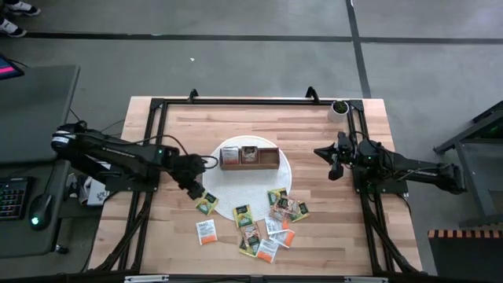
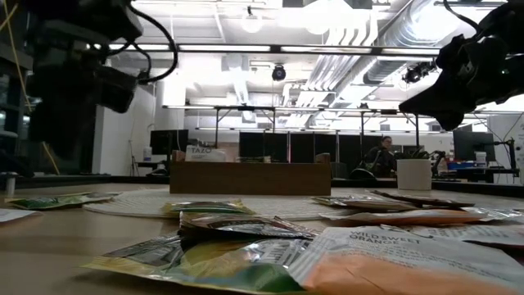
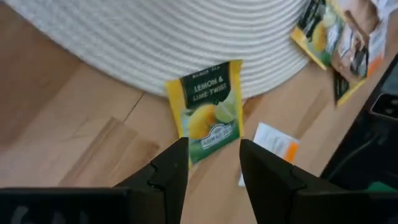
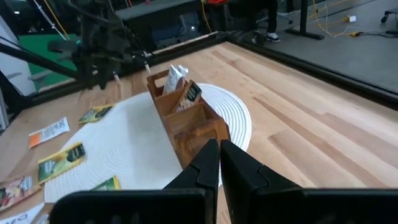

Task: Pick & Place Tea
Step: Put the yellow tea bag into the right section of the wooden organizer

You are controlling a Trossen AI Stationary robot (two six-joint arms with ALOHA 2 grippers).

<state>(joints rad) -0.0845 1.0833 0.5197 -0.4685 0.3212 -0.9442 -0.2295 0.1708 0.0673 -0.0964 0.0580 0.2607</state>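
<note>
Left gripper [image 3: 213,163] above a lemon tea packet [image 3: 208,109].
Its fingers are parted, holding nothing; right gripper [image 1: 333,161] closed, empty, waits right.

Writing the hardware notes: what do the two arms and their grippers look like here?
Both arms are black, jointed, tubular links with black cables looped alongside. The left arm has a pale band near its base. The left gripper and right gripper each have two matte black, angular, wedge-shaped fingers. No readable markings.

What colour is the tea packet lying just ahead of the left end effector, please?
Yellow and green packet, printed with a lemon; clearest in the left wrist view.
</note>
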